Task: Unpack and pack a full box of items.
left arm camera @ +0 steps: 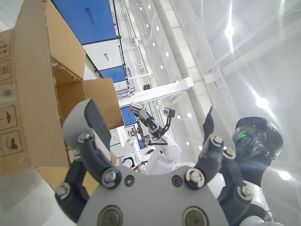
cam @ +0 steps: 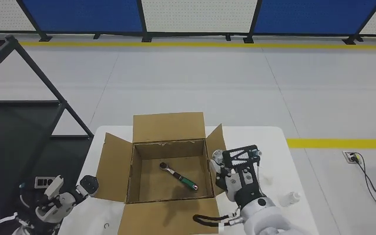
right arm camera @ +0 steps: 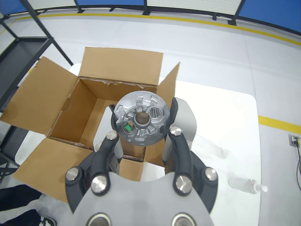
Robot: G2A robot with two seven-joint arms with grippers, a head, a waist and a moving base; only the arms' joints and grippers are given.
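Observation:
An open cardboard box (cam: pixel 169 127) stands on the white table (cam: pixel 264 138) with its flaps spread out. On its floor lies a ratchet wrench (cam: pixel 178 176) with a green handle. My right gripper (right arm camera: pixel 143 111) is shut on a round grey metal gear part (right arm camera: pixel 141 118), held above the box's right wall (right arm camera: pixel 168 83); from above, the part (cam: pixel 218 157) hangs beside the right flap. My left gripper (left arm camera: pixel 152 125) is open and holds nothing, pointing upward just outside the box's left flap (left arm camera: pixel 30 71), low at the table's left corner (cam: pixel 88 185).
A clear plastic bottle (right arm camera: pixel 244 185) lies on the table right of the box, also seen from above (cam: pixel 289 198). A black metal rack (cam: pixel 29 129) stands left of the table. Blue and white partition panels (cam: pixel 200 14) line the far side of the floor.

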